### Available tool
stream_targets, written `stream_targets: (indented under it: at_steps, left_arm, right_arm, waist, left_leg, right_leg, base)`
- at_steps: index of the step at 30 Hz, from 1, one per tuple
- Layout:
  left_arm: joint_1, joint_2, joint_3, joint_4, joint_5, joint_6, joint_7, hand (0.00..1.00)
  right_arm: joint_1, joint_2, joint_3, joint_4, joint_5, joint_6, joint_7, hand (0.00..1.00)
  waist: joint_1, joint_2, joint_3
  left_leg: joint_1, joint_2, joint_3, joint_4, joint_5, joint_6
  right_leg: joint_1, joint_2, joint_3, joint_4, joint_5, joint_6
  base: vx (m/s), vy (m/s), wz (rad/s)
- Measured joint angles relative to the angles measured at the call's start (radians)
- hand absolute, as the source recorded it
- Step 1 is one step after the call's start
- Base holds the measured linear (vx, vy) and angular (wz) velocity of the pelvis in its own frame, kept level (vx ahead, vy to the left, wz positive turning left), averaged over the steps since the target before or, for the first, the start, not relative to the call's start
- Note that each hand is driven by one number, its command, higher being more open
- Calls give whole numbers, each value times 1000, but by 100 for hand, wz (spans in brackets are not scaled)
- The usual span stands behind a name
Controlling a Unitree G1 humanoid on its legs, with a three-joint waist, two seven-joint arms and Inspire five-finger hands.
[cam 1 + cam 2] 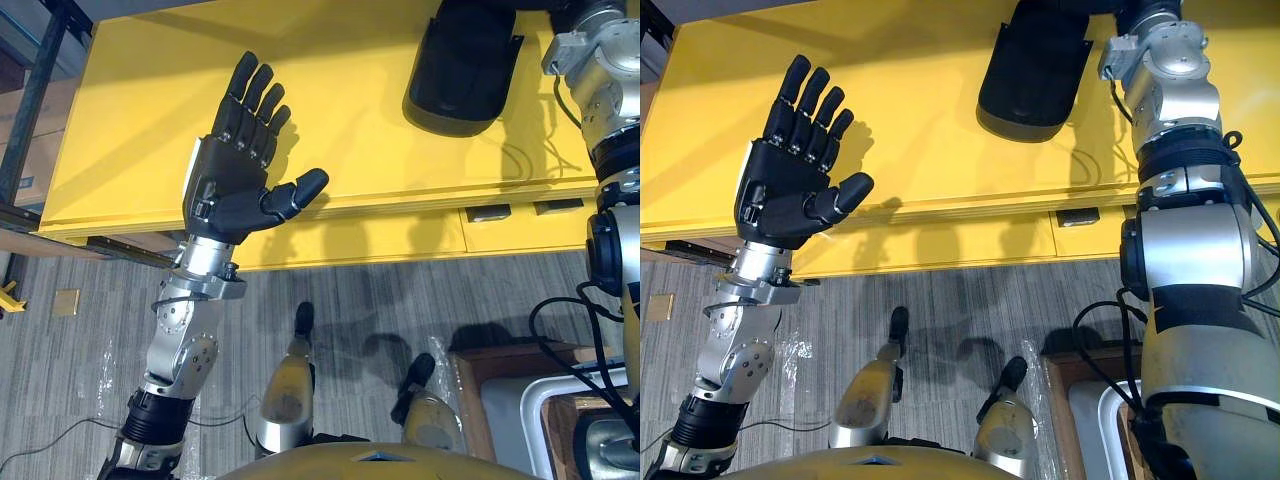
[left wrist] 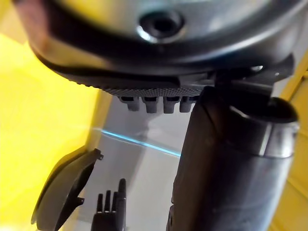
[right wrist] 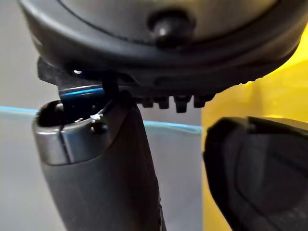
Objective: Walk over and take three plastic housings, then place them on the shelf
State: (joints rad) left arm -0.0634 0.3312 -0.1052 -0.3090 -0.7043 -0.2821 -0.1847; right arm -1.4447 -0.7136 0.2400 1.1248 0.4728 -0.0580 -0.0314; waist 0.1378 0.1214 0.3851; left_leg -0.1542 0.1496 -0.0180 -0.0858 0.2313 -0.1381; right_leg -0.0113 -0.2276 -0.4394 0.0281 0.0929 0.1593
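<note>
1. One black plastic housing [image 1: 465, 70] lies on the yellow worktop [image 1: 330, 110], towards its far right part and well back from the front edge.
2. No hand touches the housing.
3. Left hand [image 1: 235, 175] is held over the front left part of the worktop, well apart from the housing. Its fingers are straight and spread, its thumb stands out to the side, and it grasps nothing.
4. Right hand [image 3: 101, 178] is just beside the housing, at its far end, with the right arm reaching up along the right side of the head views. In the left wrist view its fingers stand straight next to the housing, so it is released and holds nothing.
5. Two drawer fronts with dark handles [image 1: 488, 212] sit under the worktop's front edge on the right.
6. Grey striped carpet [image 1: 90, 300] covers the floor in front of the worktop.
</note>
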Motion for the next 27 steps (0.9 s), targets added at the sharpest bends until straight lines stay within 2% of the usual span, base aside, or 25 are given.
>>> stream_targets:
  at_steps: [2,4,5,7,9,11,13,14,16,17,19,23,27]
  left_arm:
    - [13,0,0,0,0,-3,0,100]
    - [36,-2,0,-16,2,-3,2,100]
    - [36,-4,2,-17,6,-3,3,100]
    - [37,-20,16,-17,9,-3,6,100]
    - [57,-42,35,-19,11,-3,6,100]
    - [105,-60,51,-45,24,3,7,100]
    - [124,-68,51,-59,64,8,6,100]
    - [132,-75,53,-77,134,15,25,100]
    - [136,-83,54,-93,208,24,47,100]
    - [143,-85,56,-98,256,26,59,100]
    - [150,-93,57,-98,285,32,80,100]
    - [153,-129,69,-99,286,41,125,100]
    - [166,-169,68,-115,293,41,193,100]
  right_arm:
    - [5,-1,-43,-41,-37,-49,-65,100]
    - [98,-24,-123,-299,-54,-117,-130,100]
    - [129,-32,-147,-378,-73,-127,-143,100]
    - [243,-37,-212,-645,-98,-133,-155,100]
    - [425,-20,-264,-876,-116,-120,-145,100]
    - [640,53,-313,-1043,-116,-91,-123,100]
    - [810,127,-355,-1137,-124,-46,-104,100]
    - [923,193,-370,-1184,-122,-8,-100,100]
    - [1004,239,-384,-1218,-119,17,-88,100]
    - [1079,283,-387,-1256,-118,45,-73,100]
    - [1160,314,-385,-1316,-98,60,-28,100]
    - [1236,369,-327,-1416,-84,62,54,100]
    - [1238,431,-172,-1428,-100,10,99,100]
  waist:
    - [-2,0,0]
    - [-6,0,-1]
    - [-8,0,-1]
    - [-24,-3,-4]
    - [-39,-21,-50]
    - [-65,-40,-95]
    - [-82,-48,-132]
    - [-93,-50,-151]
    - [-102,-51,-164]
    - [-117,-50,-171]
    - [-124,-51,-190]
    - [-132,-68,-223]
    - [-114,-91,-268]
  left_leg:
    - [14,2,2,0,-2,-2]
    - [34,-1,15,0,-7,-4]
    - [39,-1,17,0,-8,-4]
    - [64,-2,26,0,-12,-6]
    - [74,-1,41,0,-16,-10]
    - [104,1,58,-4,-32,-12]
    - [121,3,76,-4,-45,-11]
    - [133,6,95,-5,-57,-16]
    - [138,8,108,-5,-60,-19]
    - [149,11,122,-5,-62,-20]
    - [151,18,138,-5,-64,-23]
    - [159,29,151,-4,-69,-28]
    - [158,34,148,-4,-70,-26]
  right_leg:
    - [20,5,0,-16,2,3]
    - [37,3,3,-22,2,3]
    - [43,3,4,-27,3,4]
    - [67,3,6,-35,3,5]
    - [75,4,10,-47,3,5]
    - [95,4,25,-49,-4,7]
    - [102,3,38,-49,-12,10]
    - [103,3,52,-50,-18,10]
    - [101,3,64,-54,-16,12]
    - [105,5,74,-61,-13,16]
    - [103,12,86,-75,-9,20]
    - [106,24,94,-87,3,15]
    - [107,29,89,-86,4,9]
  base:
    - [10,-40,-2]
    - [31,-33,-7]
    - [36,-22,-8]
    - [25,-22,-7]
    - [28,-25,-14]
    - [34,-20,-23]
    - [-4,0,-27]
    - [-33,7,-29]
    - [-35,2,-27]
    - [-32,-6,-25]
    - [-20,-16,-28]
    - [13,-29,-12]
    - [37,-23,3]
